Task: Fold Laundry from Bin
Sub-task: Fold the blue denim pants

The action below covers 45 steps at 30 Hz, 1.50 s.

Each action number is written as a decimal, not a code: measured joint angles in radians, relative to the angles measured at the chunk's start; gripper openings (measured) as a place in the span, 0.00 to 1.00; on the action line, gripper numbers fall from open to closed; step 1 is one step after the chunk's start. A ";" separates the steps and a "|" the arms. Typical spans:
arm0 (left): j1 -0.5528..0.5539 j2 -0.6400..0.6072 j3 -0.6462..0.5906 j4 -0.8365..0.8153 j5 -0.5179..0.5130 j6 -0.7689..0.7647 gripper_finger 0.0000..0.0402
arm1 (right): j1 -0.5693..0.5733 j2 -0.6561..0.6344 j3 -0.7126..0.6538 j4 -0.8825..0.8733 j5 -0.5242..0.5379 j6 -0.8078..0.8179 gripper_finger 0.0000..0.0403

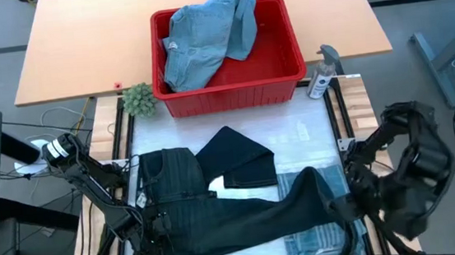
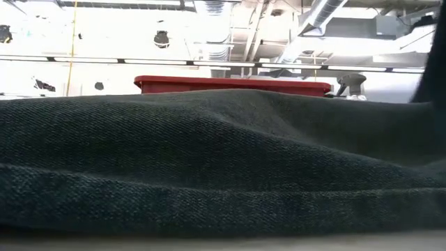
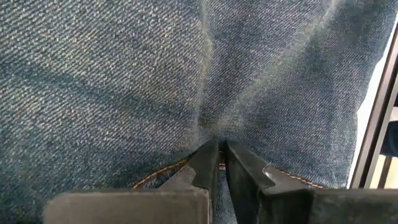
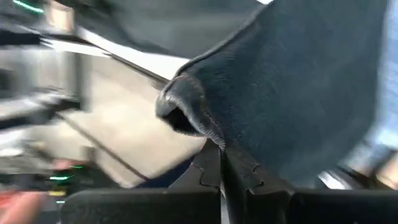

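While low view shows trousers in front of the bin, wrist views show left end effector (image 3: 219,163), right end effector (image 4: 221,163) pinching them.

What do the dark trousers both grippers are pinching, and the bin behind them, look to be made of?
Dark trousers: apparently denim, matte; the left wrist view shows a diagonal twill weave and an orange-stitched seam at the left gripper. The right gripper pinches the same cloth. Bin: probably moulded plastic, bright red, smooth walls with slight sheen.
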 joint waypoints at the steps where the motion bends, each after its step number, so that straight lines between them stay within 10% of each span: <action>1: 0.000 0.000 0.000 0.000 0.002 -0.006 0.06 | 0.000 0.003 -0.022 0.002 -0.045 0.005 0.06; 13: 0.000 0.000 0.000 0.002 0.019 -0.053 0.06 | 0.050 0.008 -0.278 0.002 -0.673 0.063 0.10; 30: 0.000 0.000 0.000 0.003 0.004 -0.051 0.06 | 0.058 -0.079 -0.320 0.006 -0.573 0.034 0.12; 45: -0.001 0.000 0.000 0.004 -0.015 -0.069 0.06 | 0.043 -0.279 -0.680 0.002 -0.687 0.029 0.12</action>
